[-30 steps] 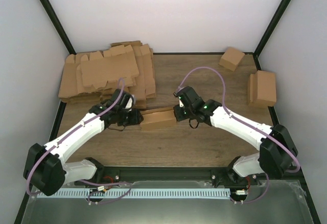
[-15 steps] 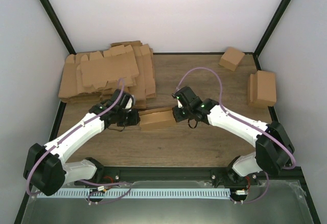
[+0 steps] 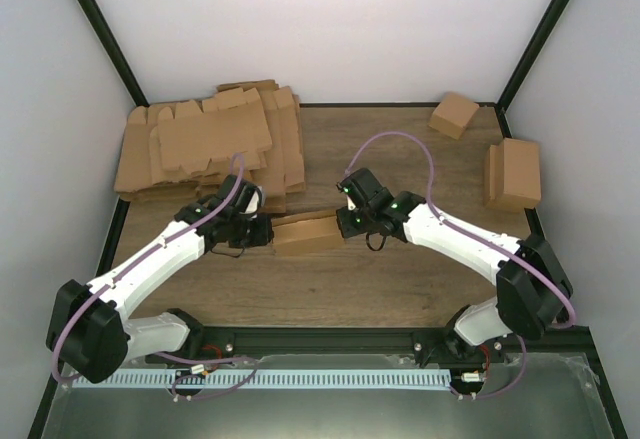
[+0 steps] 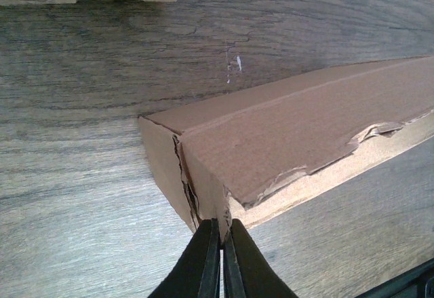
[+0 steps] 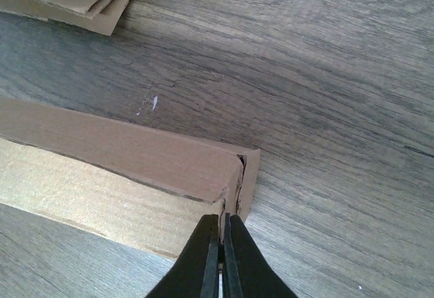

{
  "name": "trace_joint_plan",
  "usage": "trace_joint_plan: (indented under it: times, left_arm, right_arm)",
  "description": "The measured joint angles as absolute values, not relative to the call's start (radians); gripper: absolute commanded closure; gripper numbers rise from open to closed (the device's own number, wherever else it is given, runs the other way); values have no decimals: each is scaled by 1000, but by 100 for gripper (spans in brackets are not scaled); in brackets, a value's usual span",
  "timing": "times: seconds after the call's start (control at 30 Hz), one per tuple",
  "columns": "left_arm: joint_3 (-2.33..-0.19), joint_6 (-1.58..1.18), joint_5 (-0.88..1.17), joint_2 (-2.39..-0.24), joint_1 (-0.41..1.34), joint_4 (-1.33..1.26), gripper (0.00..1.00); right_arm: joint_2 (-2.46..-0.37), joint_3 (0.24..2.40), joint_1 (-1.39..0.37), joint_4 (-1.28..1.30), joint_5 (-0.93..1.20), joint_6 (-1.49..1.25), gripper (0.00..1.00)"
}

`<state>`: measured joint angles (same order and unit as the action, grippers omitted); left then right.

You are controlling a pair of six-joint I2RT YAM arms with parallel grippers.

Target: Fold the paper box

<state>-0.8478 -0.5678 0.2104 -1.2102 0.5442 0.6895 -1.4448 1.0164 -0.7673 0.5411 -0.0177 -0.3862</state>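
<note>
We find the paper box lying at the middle of the desk. The left jaws and the right jaws are closed tight (no visible gap), each pinching one end wall.

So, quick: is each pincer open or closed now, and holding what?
Left pincer: closed, pinching the paper box at its end corner.
Right pincer: closed, pinching the other end of the paper box.

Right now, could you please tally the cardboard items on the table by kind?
Paper box being folded: 1
Pile of flat blanks: 1
Small cube-like box: 1
Larger box at the right edge: 1
Total: 4
</note>
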Motion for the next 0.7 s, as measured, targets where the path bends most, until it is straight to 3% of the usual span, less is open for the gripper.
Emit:
trace_joint_plan:
  times: [0.7]
  left_arm:
    - [-818, -554, 215, -1217, 546, 657, 96]
  right_arm:
    - [-1429, 944, -768, 443, -51, -399, 99]
